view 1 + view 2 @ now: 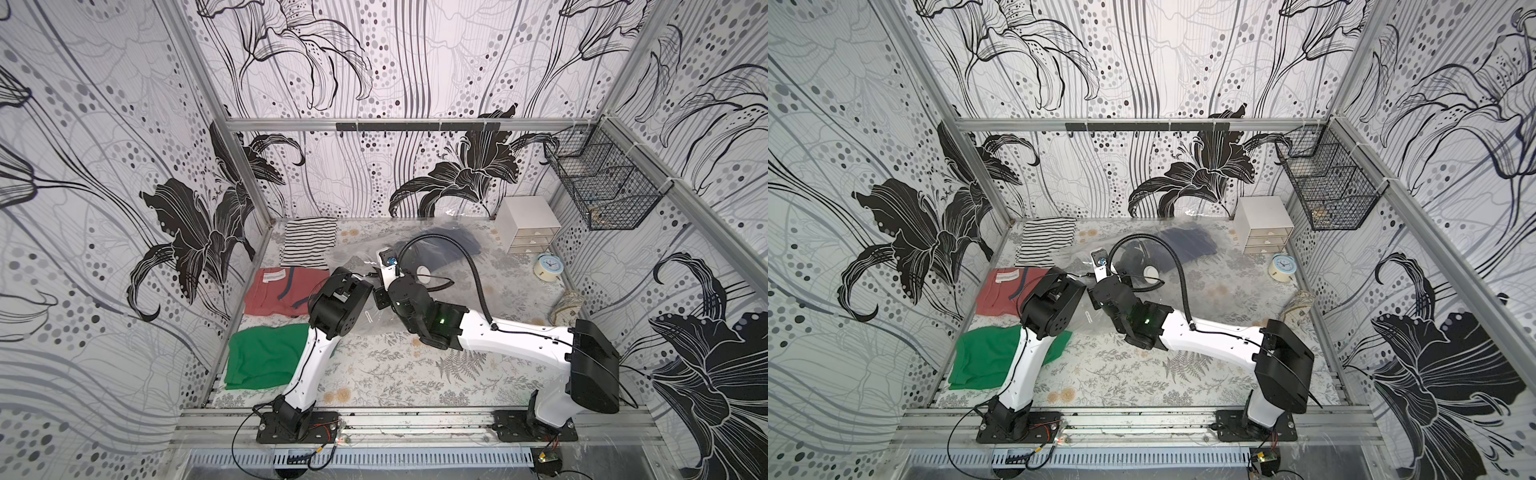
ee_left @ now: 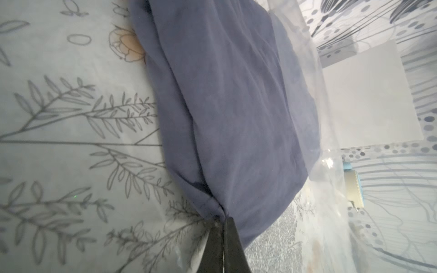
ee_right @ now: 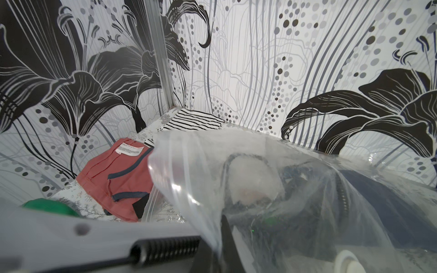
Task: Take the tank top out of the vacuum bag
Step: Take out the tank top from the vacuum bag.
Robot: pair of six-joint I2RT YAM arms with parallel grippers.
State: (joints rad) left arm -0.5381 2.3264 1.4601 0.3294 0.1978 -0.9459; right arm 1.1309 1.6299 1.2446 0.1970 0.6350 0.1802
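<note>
Green folded cloth (image 1: 266, 357) lies at the far left of the flowery counter (image 1: 395, 374). A pinkish-red shirt (image 1: 274, 295) and a black-and-white striped cloth (image 1: 309, 243) lie behind it. Next, the left end effector (image 2: 223, 221) is pinched shut on a corner of the dark blue tank top (image 2: 236, 106). The tank top is inside the big clear plastic vacuum bag (image 3: 189, 165), which lies mid-counter, toward the back. The right end effector (image 3: 220, 227) is closed on the bag's edge. A small white drawer box (image 1: 528, 224) and a round blue clock (image 1: 548, 266) sit on the right.
</note>
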